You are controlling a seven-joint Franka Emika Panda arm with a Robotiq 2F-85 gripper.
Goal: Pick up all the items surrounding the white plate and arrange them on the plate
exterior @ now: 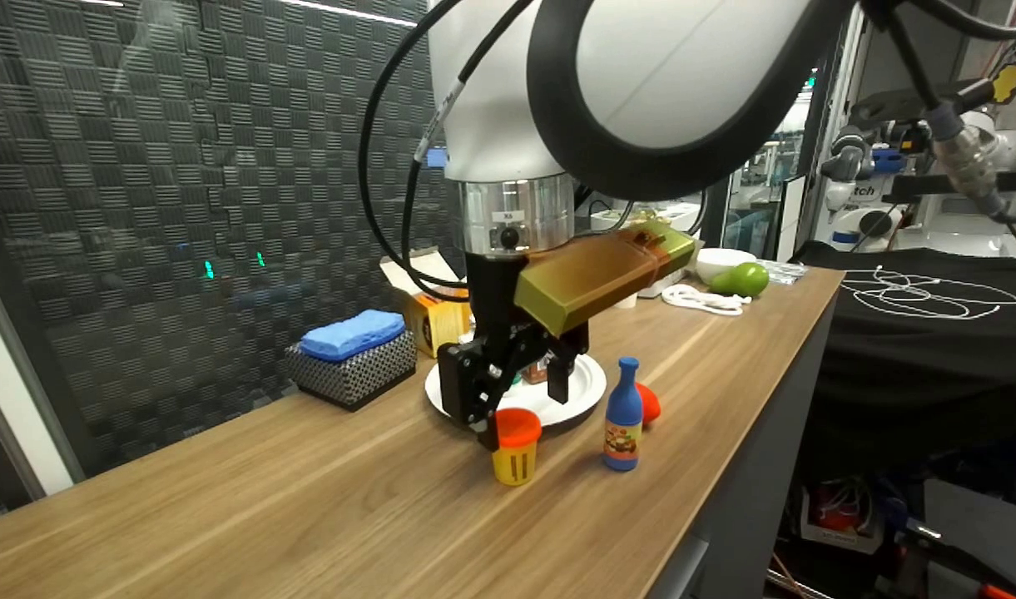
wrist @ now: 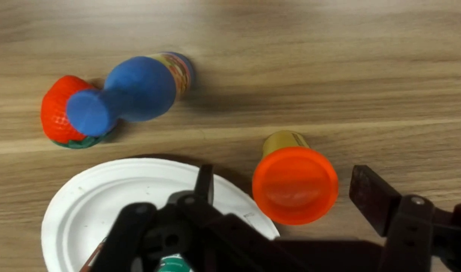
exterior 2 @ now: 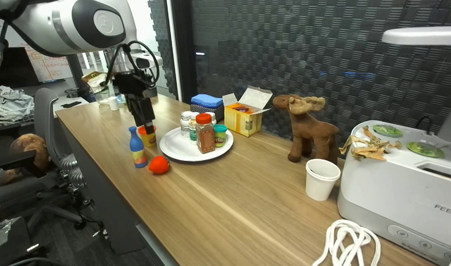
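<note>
Black claw [wrist: 285, 185], parted and empty, is poised astride the orange-lidded tub [exterior: 517, 453], presumably so it can be lifted onto the plate [exterior 2: 177, 147], where jars [exterior 2: 205, 136] are grouped.

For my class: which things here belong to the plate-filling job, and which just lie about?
Job: white plate; orange-lidded tub; blue bottle; strawberry; red-capped jar; teal-lidded tub; white-capped bottles.

Lying about: plush moose; yellow box; white cups.

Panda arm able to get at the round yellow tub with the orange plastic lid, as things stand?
Likely yes: in the wrist view the open jaws frame the tub with nothing visibly blocking; the round white plate close beside it may crowd one side.
</note>
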